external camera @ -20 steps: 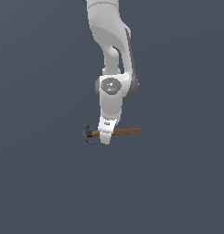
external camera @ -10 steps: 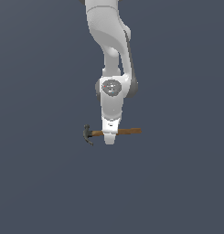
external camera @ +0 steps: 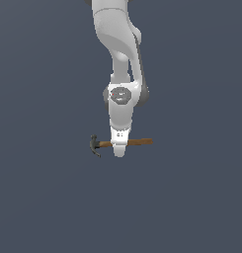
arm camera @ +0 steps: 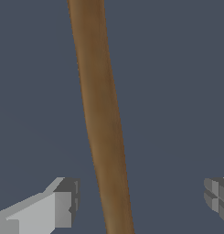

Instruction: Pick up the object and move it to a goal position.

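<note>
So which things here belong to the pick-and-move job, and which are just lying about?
Belongs to the job:
- claw hammer, wooden handle between the jaws
- gripper, jaws open on either side of the handle

Just lying about:
- nothing else visible; only plain grey ground

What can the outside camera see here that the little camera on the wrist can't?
Only the exterior view shows the white arm and the whole hammer, including its dark head at the exterior view's left. Only the wrist view shows the two fingers standing wide apart, with clear gaps on either side of the handle, neither touching it. Both share the brown wooden handle and the plain grey background.
</note>
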You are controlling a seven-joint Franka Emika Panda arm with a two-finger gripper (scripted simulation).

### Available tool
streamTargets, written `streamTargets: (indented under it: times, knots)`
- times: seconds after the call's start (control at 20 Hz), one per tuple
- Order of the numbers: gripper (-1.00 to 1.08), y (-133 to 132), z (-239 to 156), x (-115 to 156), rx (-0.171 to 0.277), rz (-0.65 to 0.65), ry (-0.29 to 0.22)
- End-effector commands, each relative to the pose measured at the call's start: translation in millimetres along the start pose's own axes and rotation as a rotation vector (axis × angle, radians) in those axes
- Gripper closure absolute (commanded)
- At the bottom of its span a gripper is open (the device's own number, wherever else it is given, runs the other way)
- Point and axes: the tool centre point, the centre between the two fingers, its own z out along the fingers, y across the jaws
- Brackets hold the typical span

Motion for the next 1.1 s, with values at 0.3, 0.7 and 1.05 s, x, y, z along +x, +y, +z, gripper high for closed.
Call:
streamTargets:
  times: [0.3,0.7,1.05]
  knots:
    - [-0.92,-1.4,33.7,0.3,0.001,-0.004,0.000]
    - [1.08,-0.6,47.8,0.3,0.001,-0.005,0.000]
    - [1.08,-0.6,47.8,0.3,0.001,-0.005,0.000]
